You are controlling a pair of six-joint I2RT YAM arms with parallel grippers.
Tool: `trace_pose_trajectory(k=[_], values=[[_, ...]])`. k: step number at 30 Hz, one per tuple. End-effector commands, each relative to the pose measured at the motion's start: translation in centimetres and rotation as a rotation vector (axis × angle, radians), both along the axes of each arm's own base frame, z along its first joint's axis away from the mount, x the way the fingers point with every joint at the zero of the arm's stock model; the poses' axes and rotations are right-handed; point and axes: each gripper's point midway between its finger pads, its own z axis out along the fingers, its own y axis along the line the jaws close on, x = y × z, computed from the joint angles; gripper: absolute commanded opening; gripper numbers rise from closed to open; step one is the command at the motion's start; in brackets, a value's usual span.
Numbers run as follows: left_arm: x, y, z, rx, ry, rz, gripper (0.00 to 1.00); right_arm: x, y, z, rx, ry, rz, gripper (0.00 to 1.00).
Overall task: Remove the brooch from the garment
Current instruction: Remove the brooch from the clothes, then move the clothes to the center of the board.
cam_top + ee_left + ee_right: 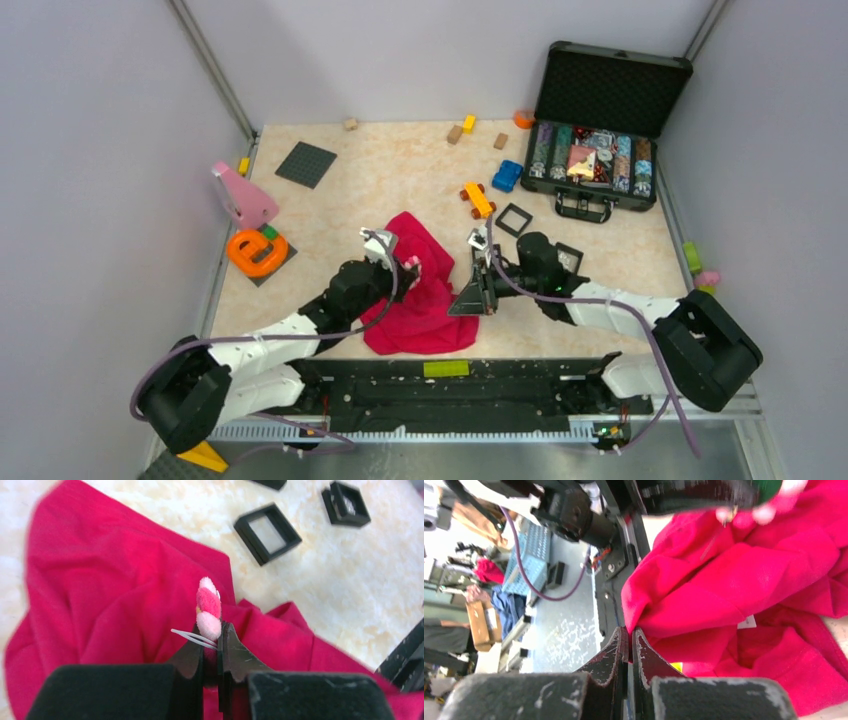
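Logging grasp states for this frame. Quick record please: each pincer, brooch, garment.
left pincer: shut on brooch, gripping its lower edge
right pincer: shut, seemingly pinching the garment at its right edge
brooch: stands upright above the left pincer's tips; wire pin sticks out to one side
brooch free of cloth: cannot tell
garment: red, crumpled, lying on the table between the two arms

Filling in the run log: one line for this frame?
left gripper: shut on brooch | right gripper: shut on garment | pin: exposed
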Motion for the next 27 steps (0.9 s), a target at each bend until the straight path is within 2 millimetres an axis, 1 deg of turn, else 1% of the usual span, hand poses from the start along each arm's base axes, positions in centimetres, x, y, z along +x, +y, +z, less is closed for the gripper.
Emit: trace_pose_trajectory(k=[1, 3, 6, 7, 9, 10, 11, 12, 13, 14, 15, 16, 17, 19, 21, 23, 24, 25, 27], values=[[3.1, 1.9, 5.8, -0.06, -0.086, 0.181, 0.0, -0.6, 0.3, -1.9, -0.087, -0.059, 0.054, 0.0], [3.8, 2.9, 6.7, -0.047, -0.082, 0.228, 0.0, -0.5, 0.5, -3.0, -0.105, -0.049, 0.058, 0.0], [4.6, 4.5, 7.9, -0.035, -0.104, 0.3, 0.0, -0.5, 1.2, -3.9, -0.135, -0.069, 0.06, 0.0], [4.8, 5.2, 8.2, -0.032, -0.108, 0.326, 0.0, -0.1, 1.4, -4.4, -0.152, -0.073, 0.043, 0.0], [4.8, 6.0, 9.2, -0.039, -0.113, 0.348, 0.0, 1.4, 1.5, -5.5, -0.215, -0.074, -0.03, 0.0], [4.8, 6.4, 9.7, -0.047, -0.115, 0.358, 0.0, 2.5, 1.5, -6.3, -0.261, -0.072, -0.077, 0.05], [4.7, 6.7, 10.3, -0.059, -0.12, 0.364, 0.0, 3.3, 1.2, -7.1, -0.323, -0.059, -0.119, 0.02], [4.6, 7.0, 10.8, -0.068, -0.124, 0.366, 0.0, 4.0, 1.1, -7.5, -0.35, -0.064, -0.147, 0.03], [4.5, 7.4, 11.3, -0.077, -0.125, 0.375, 0.0, 4.3, 1.0, -7.7, -0.365, -0.069, -0.166, 0.15], [4.4, 7.7, 11.9, -0.087, -0.131, 0.381, 0.0, 4.4, 0.9, -7.6, -0.367, -0.074, -0.174, 0.36], [4.3, 8.0, 12.5, -0.095, -0.138, 0.382, 0.0, 4.2, 0.8, -7.3, -0.361, -0.078, -0.175, 0.54], [4.0, 8.2, 13.2, -0.105, -0.149, 0.382, 0.0, 3.6, 0.6, -7.3, -0.364, -0.081, -0.169, 0.66], [3.8, 8.5, 13.8, -0.113, -0.16, 0.386, 0.0, 3.1, 0.2, -7.5, -0.379, -0.081, -0.163, 0.76], [3.5, 9.0, 14.9, -0.127, -0.186, 0.394, 0.0, 1.7, -0.5, -8.0, -0.439, -0.068, -0.145, 0.78], [3.2, 9.4, 16.0, -0.141, -0.203, 0.399, 0.0, 0.2, -0.9, -8.6, -0.494, -0.065, -0.133, 0.71], [2.9, 9.7, 16.2, -0.133, -0.196, 0.405, 0.0, -1.7, -1.0, -8.7, -0.518, -0.048, -0.121, 0.67], [2.8, 9.9, 16.4, -0.132, -0.196, 0.413, 0.0, -2.3, -0.8, -8.7, -0.516, -0.043, -0.127, 0.65], [2.8, 10.2, 16.6, -0.132, -0.196, 0.424, 0.0, -2.5, -0.6, -8.9, -0.522, -0.03, -0.145, 0.64], [2.6, 10.6, 17.2, -0.135, -0.2, 0.442, 0.0, -1.8, -0.3, -9.8, -0.574, -0.026, -0.191, 0.63]])
